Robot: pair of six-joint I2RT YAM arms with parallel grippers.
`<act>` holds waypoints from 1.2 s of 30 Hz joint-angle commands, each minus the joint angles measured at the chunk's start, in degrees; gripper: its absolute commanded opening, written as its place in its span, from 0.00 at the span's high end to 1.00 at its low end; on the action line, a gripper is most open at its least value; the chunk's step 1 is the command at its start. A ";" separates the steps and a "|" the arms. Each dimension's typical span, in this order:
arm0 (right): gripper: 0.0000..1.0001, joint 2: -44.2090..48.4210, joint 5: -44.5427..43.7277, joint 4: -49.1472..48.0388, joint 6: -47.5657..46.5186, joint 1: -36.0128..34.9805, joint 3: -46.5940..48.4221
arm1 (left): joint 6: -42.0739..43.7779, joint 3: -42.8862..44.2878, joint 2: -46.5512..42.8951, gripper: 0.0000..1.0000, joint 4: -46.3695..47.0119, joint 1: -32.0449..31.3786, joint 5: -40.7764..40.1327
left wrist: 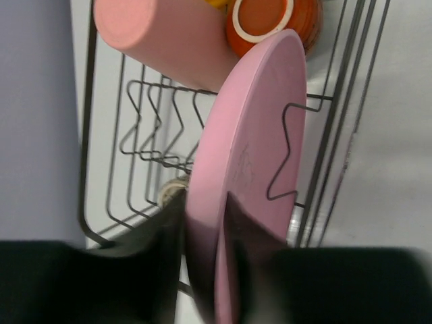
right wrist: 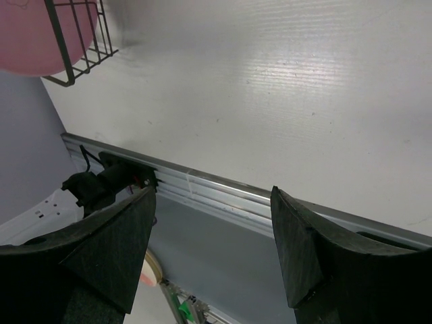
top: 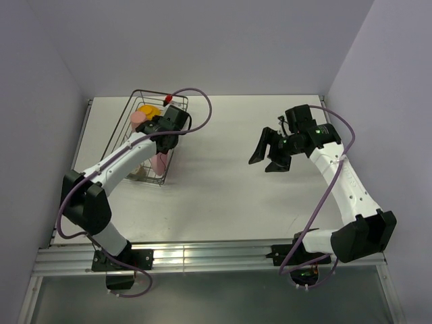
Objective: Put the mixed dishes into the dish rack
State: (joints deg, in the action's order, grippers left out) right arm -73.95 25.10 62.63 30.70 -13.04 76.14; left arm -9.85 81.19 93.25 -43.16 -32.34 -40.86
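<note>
Pink plate (left wrist: 251,148) sits pinched in left gripper (left wrist: 204,219), plain only wrist-side.

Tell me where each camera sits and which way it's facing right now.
Top external: above and behind the robot, looking down on the table; left arm and right arm show whole.
Left wrist: over the dish rack, looking in; left end effector pinches the pink plate.
Right wrist: above the table's right half, facing the near rail; open right end effector frames it.
Shared: rack and plate appear in all three.
</note>
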 commanded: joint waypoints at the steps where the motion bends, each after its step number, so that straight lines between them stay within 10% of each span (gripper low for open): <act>1: 0.24 2.50 0.12 -0.58 -1.17 0.82 -0.99 | -5.53 2.49 -0.09 0.63 -3.51 -0.71 -2.03; 6: 0.23 3.46 0.12 -1.02 -1.34 1.00 -2.48 | -8.17 0.99 -2.37 0.36 -4.21 -0.71 -2.12; 7: 0.23 3.55 0.03 -1.11 -1.43 1.00 -2.57 | -8.69 0.82 -2.72 0.02 -4.22 -0.71 -2.29; 20: 0.20 6.01 1.00 -3.47 -2.83 1.00 -3.71 | -16.60 6.43 -12.03 0.01 -10.45 -0.71 -3.71; 36: 0.18 13.75 6.18 -12.00 -1.43 1.00 -14.33 | -36.10 -15.08 -33.74 0.01 18.71 -0.71 47.79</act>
State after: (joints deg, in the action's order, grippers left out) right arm -61.39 29.04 54.54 29.08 -12.47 64.69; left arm -37.54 70.32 60.49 -32.53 -32.84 -4.62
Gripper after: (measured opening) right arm 0.826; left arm 0.992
